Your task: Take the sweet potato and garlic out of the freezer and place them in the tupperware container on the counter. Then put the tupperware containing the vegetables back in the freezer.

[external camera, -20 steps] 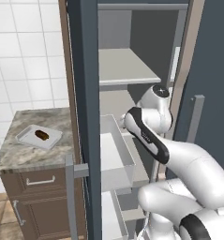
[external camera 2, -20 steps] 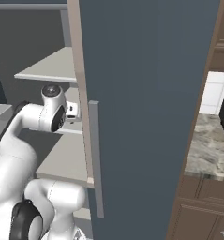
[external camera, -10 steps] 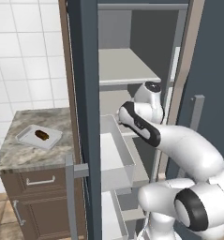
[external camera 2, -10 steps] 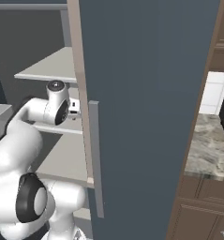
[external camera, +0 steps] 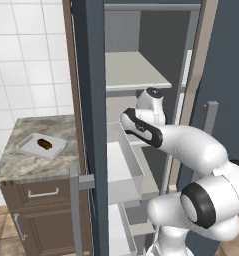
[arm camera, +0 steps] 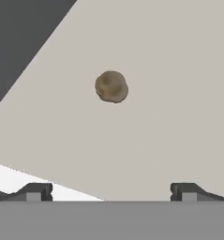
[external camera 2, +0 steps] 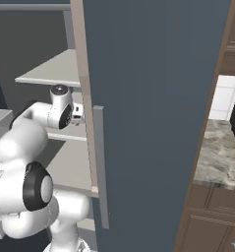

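Reaching into the freezer (external camera: pixel 91 75), my arm leaves the sweet potato (external camera: pixel 44 144) in the tupperware container (external camera: pixel 28 148) on the counter (external camera: pixel 21 167), well behind. From the hand: gripper (arm camera: pixel 111 191) spread wide, empty; garlic (arm camera: pixel 111 86) straight ahead, apart, on a pale shelf (arm camera: pixel 169 117).

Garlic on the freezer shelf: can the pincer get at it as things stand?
Probably yes. The garlic lies alone on the bare shelf, the open pincer faces it, and nothing sits between them.

Garlic (arm camera: pixel 111 86) alone on light freezer shelf (arm camera: pixel 169 117), sweet potato (external camera: pixel 44 144) in tupperware container (external camera: pixel 26 146) on counter (external camera: pixel 21 167)
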